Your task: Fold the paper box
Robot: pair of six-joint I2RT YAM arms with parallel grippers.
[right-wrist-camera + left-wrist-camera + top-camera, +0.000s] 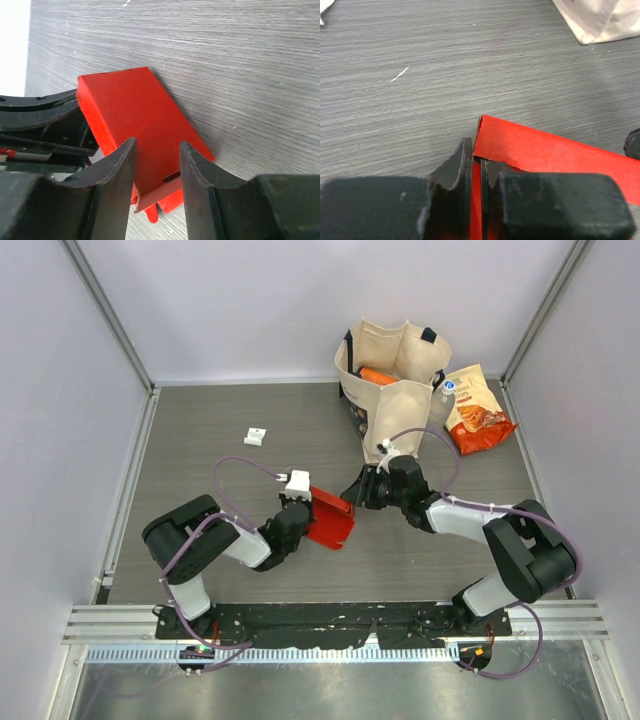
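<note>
left pincer (477, 162) is clamped on the left edge of the red box (331, 519), which sits at the middle of the table (200, 440). right pincer (156, 160) hovers, partly open, over the box's right end.

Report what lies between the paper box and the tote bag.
The right gripper, open over the paper box, tote bag behind it; the top view shows this.

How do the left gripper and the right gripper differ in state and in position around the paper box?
The left gripper is shut on an edge of the paper box; the right gripper is open, its fingers apart. From above, the left gripper is at the box's left, the right gripper at its right. Both have black fingers.
</note>
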